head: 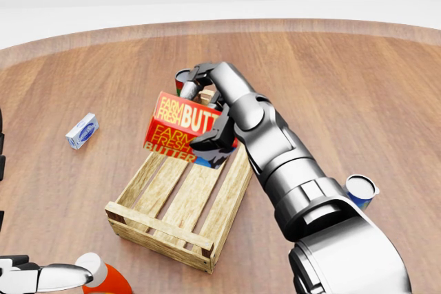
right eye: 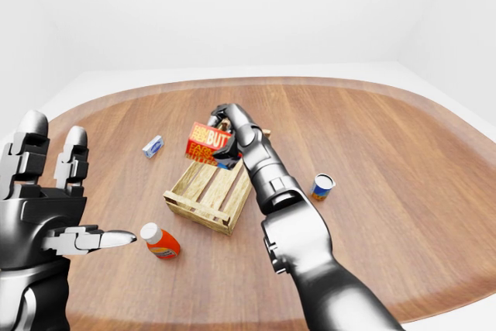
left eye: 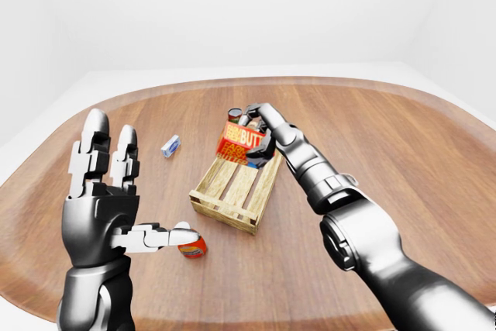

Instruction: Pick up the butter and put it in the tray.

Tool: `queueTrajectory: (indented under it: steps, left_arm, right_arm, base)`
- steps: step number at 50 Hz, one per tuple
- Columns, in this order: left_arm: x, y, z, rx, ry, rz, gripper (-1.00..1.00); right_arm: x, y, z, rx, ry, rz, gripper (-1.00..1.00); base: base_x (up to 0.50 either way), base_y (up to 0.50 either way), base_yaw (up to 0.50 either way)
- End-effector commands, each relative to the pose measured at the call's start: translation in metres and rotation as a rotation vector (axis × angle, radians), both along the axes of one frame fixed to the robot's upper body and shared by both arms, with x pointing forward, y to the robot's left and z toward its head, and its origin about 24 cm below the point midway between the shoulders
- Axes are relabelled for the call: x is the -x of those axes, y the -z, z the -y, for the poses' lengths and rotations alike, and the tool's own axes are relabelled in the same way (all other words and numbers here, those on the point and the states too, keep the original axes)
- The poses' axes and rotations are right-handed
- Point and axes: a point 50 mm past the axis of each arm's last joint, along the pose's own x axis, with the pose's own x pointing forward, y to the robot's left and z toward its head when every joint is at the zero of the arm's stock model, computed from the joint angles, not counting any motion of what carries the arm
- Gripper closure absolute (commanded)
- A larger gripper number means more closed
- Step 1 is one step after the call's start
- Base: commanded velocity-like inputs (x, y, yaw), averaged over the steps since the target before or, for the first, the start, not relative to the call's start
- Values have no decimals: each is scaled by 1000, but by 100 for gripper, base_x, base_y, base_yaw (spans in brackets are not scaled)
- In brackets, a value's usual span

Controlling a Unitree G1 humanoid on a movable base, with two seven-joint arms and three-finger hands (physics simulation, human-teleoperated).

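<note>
**Butter gripped above tray's upper end**

Head view: right hand (head: pixel 210 111) clenched round the butter (head: pixel 180 132), box tilted, held over the upper end of the wooden tray (head: pixel 165 228). Label reads "FARM FRESH BUTTER". Red can (head: pixel 182 78) mostly hidden behind hand; label unreadable there.

Left-eye view: left hand (left eye: pixel 105 191) raised, fingers spread, gripping nothing, thumb near an orange bottle (left eye: pixel 191 246).

Right-eye view: blue can (right eye: pixel 322 186) right of tray on tabletop (right eye: pixel 403 160); small blue-white carton (right eye: pixel 153 146) at left.

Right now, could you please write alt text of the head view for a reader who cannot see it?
The robot's right hand holds a red butter box, tilted, above the upper end of a slatted wooden tray on a round wooden table. A small white carton lies at left, a blue can at right.
</note>
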Motion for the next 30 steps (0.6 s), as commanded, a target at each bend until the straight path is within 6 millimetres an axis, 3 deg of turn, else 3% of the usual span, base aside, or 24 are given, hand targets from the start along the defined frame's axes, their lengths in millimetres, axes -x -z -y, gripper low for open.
queueTrajectory:
  steps: [1, 10, 30]
  left_arm:
    - [-1, 1, 1, -1, 2, -6, -100]
    - [0, 0, -1, 0, 0, 2, -100]
    - [1, -1, -1, 0, 0, 7, -100]
  right_arm:
    - [2, 0, -13, -13, 16, -3, 100]
    - [5, 2, -26, 22, -12, -5, 100]
    - [14, 37, -18, 153, 53, -22, 100]
  base:
    - [0, 0, 0]
    - [0, 0, 0]
    - [0, 0, 0]
